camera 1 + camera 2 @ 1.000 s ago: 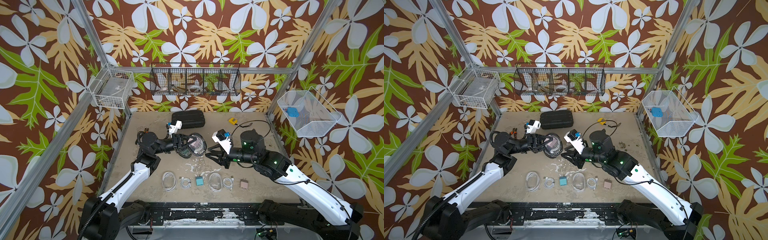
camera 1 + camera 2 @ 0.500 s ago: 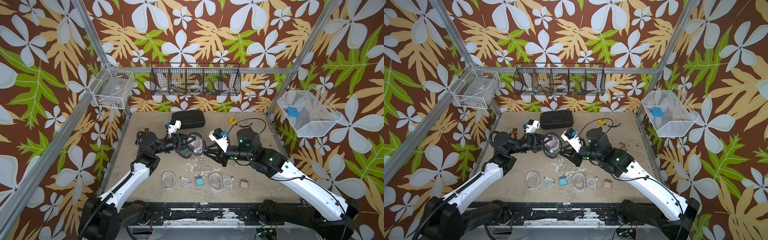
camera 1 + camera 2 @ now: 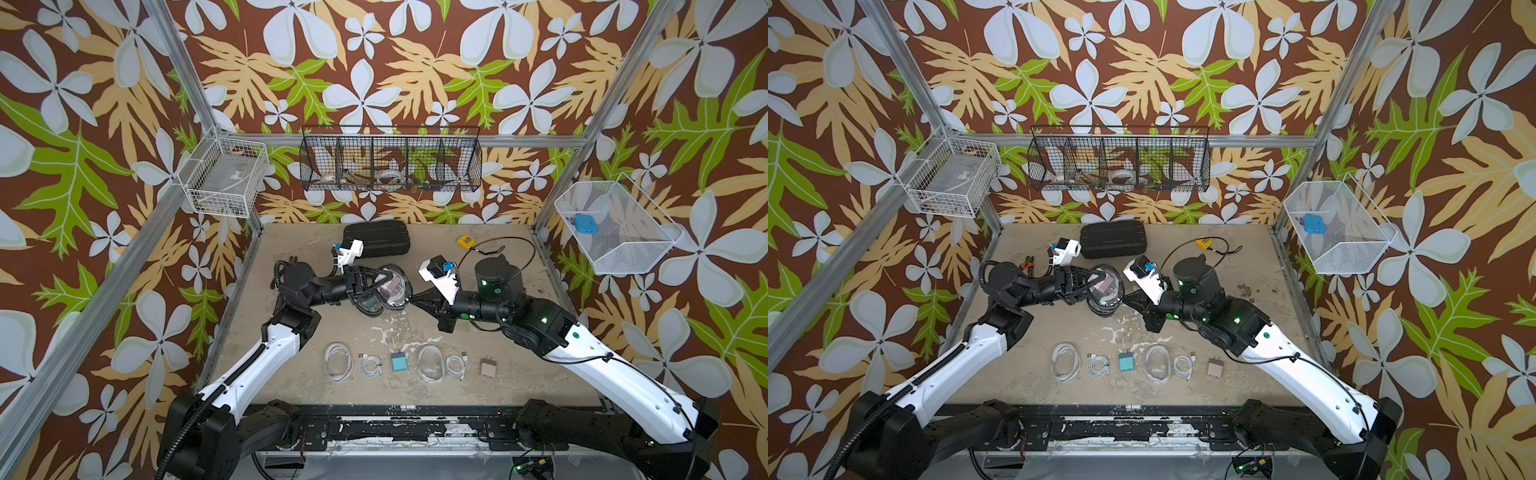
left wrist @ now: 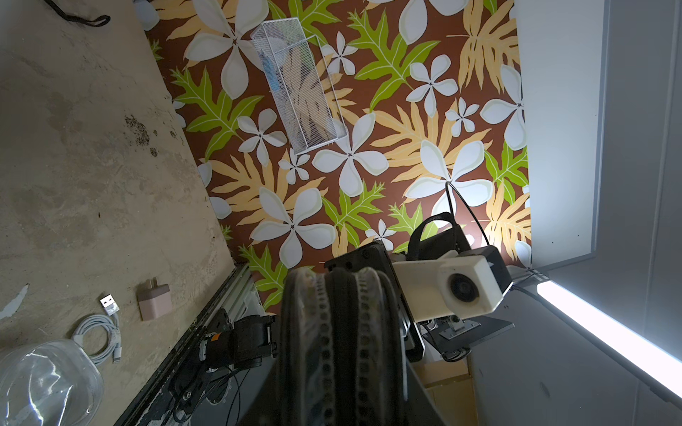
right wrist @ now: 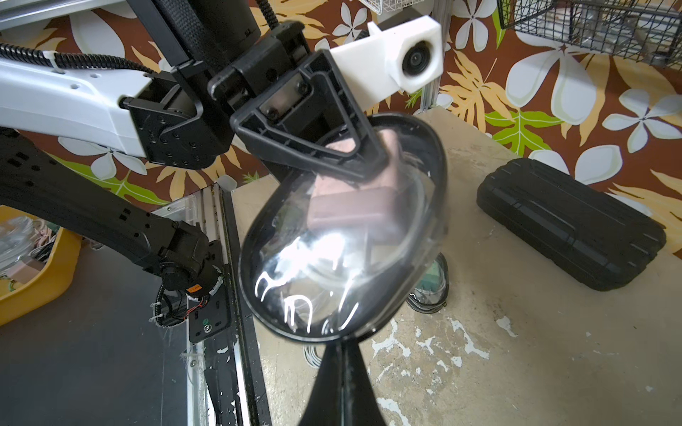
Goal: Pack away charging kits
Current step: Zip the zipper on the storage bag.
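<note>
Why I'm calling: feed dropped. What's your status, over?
Left gripper shut on black-rimmed oval case, held off the table, pink wall plug inside. Right gripper shut at its rim. Second oval case on table beneath.

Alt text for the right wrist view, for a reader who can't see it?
The left pincer clamps a black-rimmed oval case, a pink plug showing through its clear side. The right pincer, shut, meets the case's near rim; a black ribbed case lies on the table beyond.

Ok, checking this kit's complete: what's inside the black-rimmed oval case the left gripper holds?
A dusty-pink plug shows through the clear shell of the case; glare and blur hide anything else in it.
</note>
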`<state>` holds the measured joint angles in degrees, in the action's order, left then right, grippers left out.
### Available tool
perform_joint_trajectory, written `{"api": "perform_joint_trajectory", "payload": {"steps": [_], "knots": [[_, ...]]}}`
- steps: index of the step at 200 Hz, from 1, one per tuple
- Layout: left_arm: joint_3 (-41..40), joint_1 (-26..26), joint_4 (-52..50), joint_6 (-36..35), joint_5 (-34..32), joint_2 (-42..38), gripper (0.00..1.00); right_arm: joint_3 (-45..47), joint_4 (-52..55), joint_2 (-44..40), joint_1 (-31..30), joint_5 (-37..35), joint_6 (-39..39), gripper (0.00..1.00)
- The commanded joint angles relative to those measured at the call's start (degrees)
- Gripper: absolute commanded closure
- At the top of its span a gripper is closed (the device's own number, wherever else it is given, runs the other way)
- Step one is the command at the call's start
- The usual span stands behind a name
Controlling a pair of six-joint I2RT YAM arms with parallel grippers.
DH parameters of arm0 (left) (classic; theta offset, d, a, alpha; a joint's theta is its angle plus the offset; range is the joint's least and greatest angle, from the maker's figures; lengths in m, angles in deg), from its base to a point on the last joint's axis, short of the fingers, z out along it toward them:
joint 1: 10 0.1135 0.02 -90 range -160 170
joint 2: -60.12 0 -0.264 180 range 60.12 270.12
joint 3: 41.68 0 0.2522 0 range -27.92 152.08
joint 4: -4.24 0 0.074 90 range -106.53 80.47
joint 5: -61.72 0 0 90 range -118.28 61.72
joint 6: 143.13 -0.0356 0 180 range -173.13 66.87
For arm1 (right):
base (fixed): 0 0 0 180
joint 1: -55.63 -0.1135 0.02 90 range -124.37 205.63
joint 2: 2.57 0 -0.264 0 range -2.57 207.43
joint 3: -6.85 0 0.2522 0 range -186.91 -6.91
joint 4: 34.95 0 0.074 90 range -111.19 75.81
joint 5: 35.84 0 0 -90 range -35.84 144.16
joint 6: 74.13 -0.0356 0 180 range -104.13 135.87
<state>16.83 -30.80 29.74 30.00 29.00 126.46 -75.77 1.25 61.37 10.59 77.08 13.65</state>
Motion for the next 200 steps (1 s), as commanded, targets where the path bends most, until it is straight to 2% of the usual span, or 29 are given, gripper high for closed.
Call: {"api": "perform_joint_trajectory", "payload": {"steps": [1, 53, 101, 109, 147, 175, 200], "knots": [[0.4, 0.0, 2.2, 0.9, 1.0, 0.0, 0.83, 0.2, -3.3, -1.0, -0.1, -3.5, 0.1, 1.00], [-0.7, -0.1, 2.3, 0.9, 1.7, -0.3, 0.83, 0.7, -5.4, -1.5, -0.1, -11.7, -0.9, 1.00], [-1.8, -0.1, 2.5, 0.3, 3.5, -0.8, 0.94, 1.0, -9.2, -0.2, -0.1, -16.8, -2.2, 1.00], [-1.9, -0.1, 2.6, 0.2, 3.9, -0.8, 1.00, 0.8, -9.8, 0.2, -0.1, -17.0, -2.1, 1.00], [-2.6, -0.6, 2.4, -0.6, 5.3, -1.3, 1.00, -2.4, -9.0, 4.2, -0.1, -15.5, 0.0, 1.00], [-2.7, -1.6, 1.3, -2.1, 5.5, -1.4, 1.00, -1.3, -13.2, 2.9, 0.0, -14.0, -0.4, 1.00], [-3.0, -1.6, 1.2, -2.6, 4.9, -1.3, 1.00, -3.8, -9.6, 4.4, 0.0, -15.8, 0.4, 1.00]]}}
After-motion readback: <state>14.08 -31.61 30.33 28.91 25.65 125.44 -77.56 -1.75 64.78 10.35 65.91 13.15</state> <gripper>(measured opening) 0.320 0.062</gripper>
